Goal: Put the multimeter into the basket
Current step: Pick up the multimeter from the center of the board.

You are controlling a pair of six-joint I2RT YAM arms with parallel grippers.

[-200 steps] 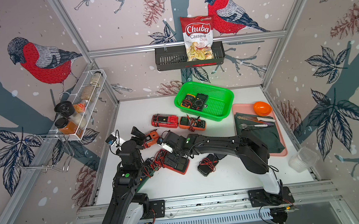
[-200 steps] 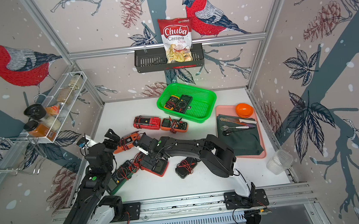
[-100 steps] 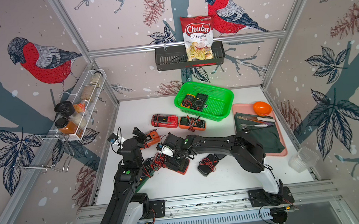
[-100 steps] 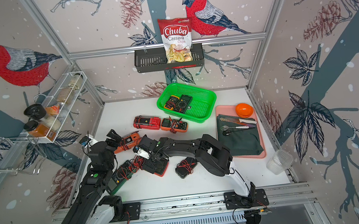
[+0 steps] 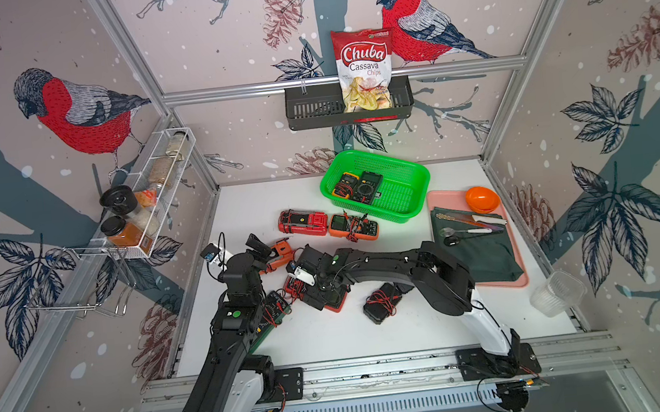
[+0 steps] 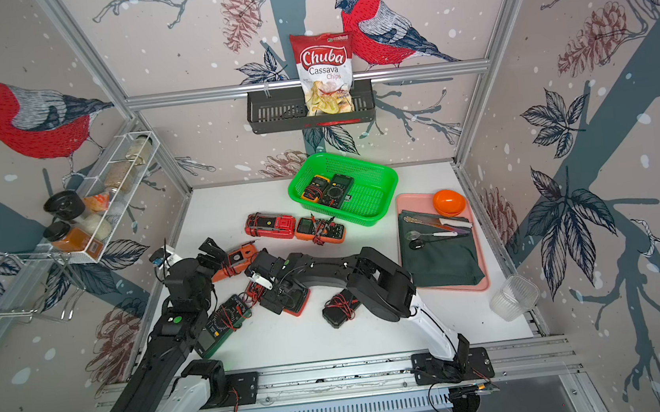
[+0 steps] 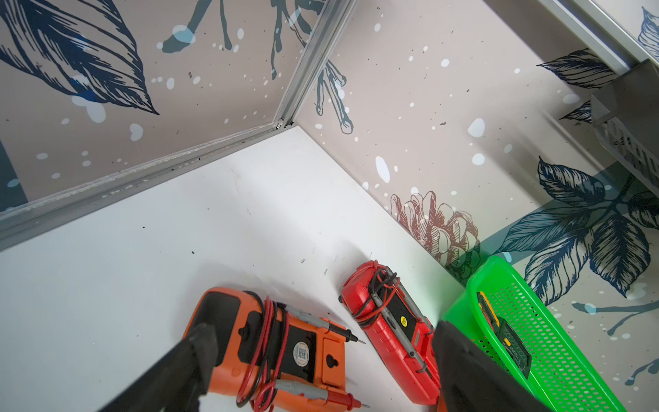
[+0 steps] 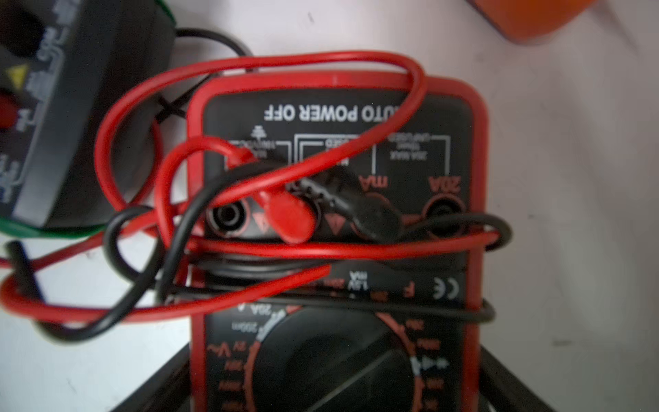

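Right gripper [image 8: 333, 360] straddles the red-edged multimeter [image 8: 337, 278] on the worktop [image 5: 333, 339], but I can't tell if it's actually clamped. Left gripper [image 7: 322, 331] is spread wide over an orange multimeter [image 7: 278, 342]. The green basket [image 5: 409, 191] sits well apart at the back.

Both top views look down on the whole table [image 5: 246, 211] (almost identically); only the right wrist camera sits low, close to it.

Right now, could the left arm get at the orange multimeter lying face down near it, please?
Probably yes: the left gripper is open well above the orange multimeter, with nothing over it but its own wound leads.
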